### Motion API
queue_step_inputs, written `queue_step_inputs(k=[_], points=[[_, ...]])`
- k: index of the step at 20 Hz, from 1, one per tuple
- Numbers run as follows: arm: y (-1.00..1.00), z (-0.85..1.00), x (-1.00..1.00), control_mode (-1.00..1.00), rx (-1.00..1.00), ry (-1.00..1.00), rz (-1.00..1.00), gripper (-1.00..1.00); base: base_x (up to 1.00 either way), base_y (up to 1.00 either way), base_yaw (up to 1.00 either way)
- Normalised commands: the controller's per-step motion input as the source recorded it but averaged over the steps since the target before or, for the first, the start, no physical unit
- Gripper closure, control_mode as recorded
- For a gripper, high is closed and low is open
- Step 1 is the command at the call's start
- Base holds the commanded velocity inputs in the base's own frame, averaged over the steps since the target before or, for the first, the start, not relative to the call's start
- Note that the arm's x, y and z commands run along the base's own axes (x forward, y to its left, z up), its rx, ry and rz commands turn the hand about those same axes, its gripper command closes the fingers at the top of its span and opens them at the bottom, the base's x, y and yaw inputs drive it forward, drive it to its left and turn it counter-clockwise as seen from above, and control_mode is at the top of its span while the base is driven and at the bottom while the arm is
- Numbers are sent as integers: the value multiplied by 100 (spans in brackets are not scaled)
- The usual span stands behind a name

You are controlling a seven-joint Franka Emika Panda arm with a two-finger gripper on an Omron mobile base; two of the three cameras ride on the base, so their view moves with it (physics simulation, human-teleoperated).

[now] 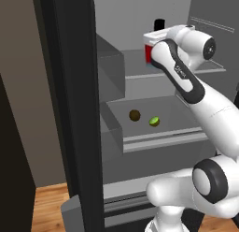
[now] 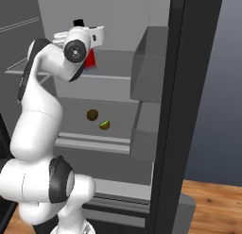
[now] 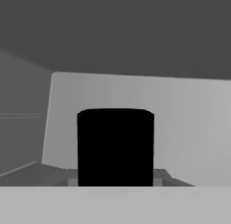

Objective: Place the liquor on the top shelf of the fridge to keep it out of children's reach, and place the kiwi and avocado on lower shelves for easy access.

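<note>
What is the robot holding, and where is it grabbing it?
The liquor bottle at the top shelf. The tool seems shut on it just below the black cap; the contact itself is hidden.

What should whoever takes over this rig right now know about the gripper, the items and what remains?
Gripper: shut on the red, black-capped liquor bottle, at the thin pale grey top shelf of the black fridge.
Brown round kiwi and yellow-green oval avocado: apart, on the deeper lipped lower shelf.
Done: both fruits placed.
Left: confirm the bottle stands on the shelf, release, withdraw.
</note>
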Motion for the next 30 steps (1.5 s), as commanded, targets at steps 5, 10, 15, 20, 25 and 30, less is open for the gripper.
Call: queue_step_inputs(k=[5,10,15,20,25,30], points=[[0,-31,40,-100,0,0,0,100,0,0,0],[0,-20,38,-100,0,0,0,100,0,0,0],[0,-18,38,-100,0,0,0,100,0,0,0],[0,-12,39,-100,0,0,0,100,0,0,0],[0,-2,35,-100,0,0,0,100,0,0,0],[0,0,33,-100,0,0,0,-100,0,0,0]])
